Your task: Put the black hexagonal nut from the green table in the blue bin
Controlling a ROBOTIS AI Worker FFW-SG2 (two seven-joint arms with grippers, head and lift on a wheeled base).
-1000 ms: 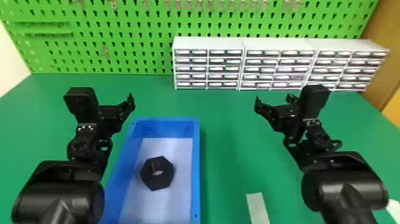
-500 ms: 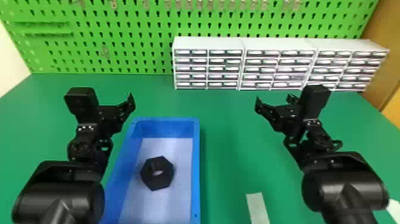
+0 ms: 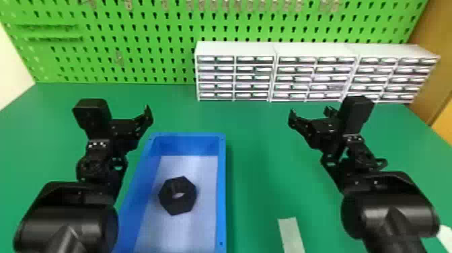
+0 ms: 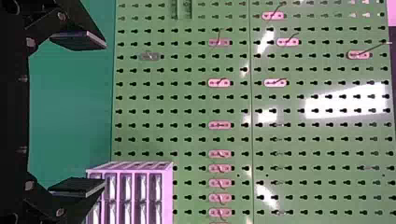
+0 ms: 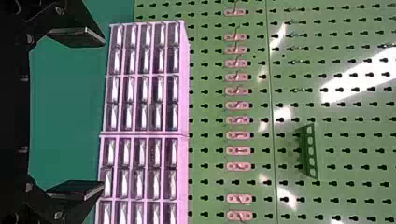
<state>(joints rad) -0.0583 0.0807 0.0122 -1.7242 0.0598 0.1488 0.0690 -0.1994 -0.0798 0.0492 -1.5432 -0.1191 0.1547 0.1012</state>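
The black hexagonal nut (image 3: 177, 195) lies flat on the pale floor of the blue bin (image 3: 222, 188), inside its walls. My left gripper (image 3: 148, 116) is held above the bin's far left corner, off to the far side of the nut. In the left wrist view, the left gripper (image 4: 105, 114) stands open with nothing between its fingers. My right gripper (image 3: 309, 112) is over the green table (image 3: 259, 161), well to the right of the bin. Seen in the right wrist view, the right gripper (image 5: 103, 112) is also open and holds nothing.
White drawer cabinets (image 3: 235, 48) stand along the back right of the table, beyond the right gripper. A green pegboard (image 3: 134, 50) rises behind them. A pale strip (image 3: 291, 233) lies on the table near the front, between the bin and the right arm.
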